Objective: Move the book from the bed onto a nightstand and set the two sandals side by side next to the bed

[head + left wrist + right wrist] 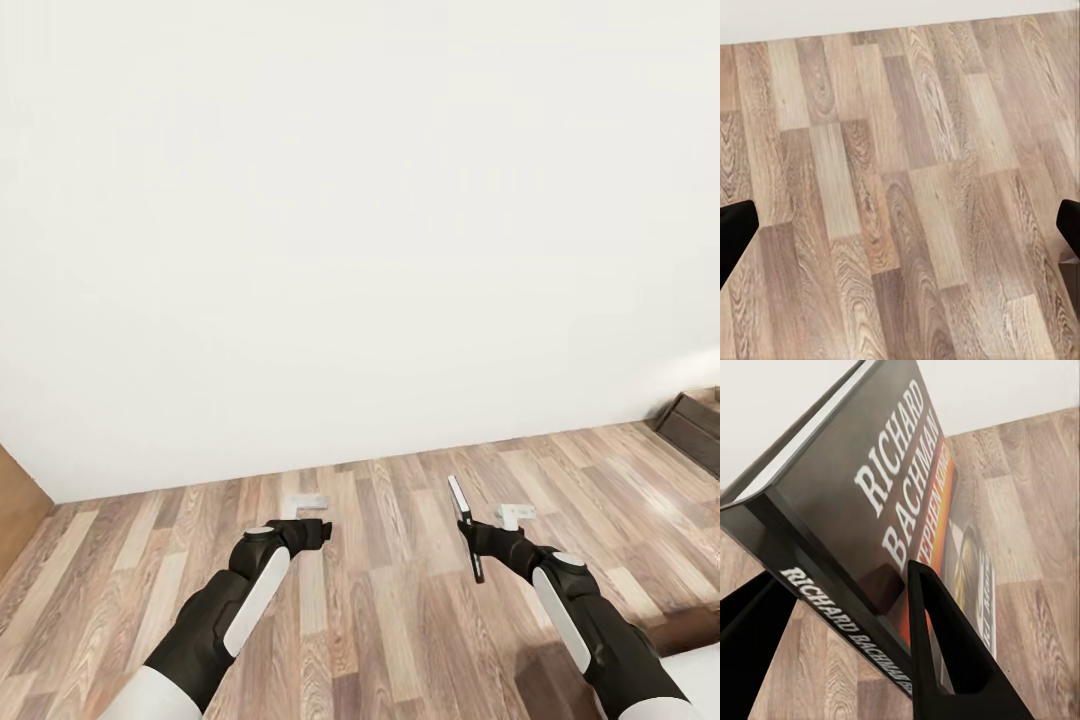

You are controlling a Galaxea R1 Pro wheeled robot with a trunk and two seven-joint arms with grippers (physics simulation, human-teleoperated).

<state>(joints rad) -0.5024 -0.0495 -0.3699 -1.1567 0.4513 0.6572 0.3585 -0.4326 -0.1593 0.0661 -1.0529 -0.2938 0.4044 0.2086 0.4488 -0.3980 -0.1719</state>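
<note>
Right gripper [478,545]: clamped on the book [465,527], held edge-on above the floor [400,600], out in front of the robot.
Right wrist view: the two black fingers [945,660] pinch the book [877,502] near its spine, one on each cover. This view shows the cover print "RICHARD BACHMAN", an orange band and white page edges; from the head camera the book is just a thin dark slab with a pale edge.
Left gripper [318,532]: empty and spread wide. In the left wrist view its black fingertips [735,232] sit at opposite edges with bare planks [900,195] between them.
Wall [350,200]: plain white, meeting the floor just ahead of both arms.
Head view extras: a dark-brown wooden piece [695,425] at far right by the wall, and a brown wooden panel [20,500] at far left.
Book's place: in the right gripper, off the floor, touching nothing else.
</note>
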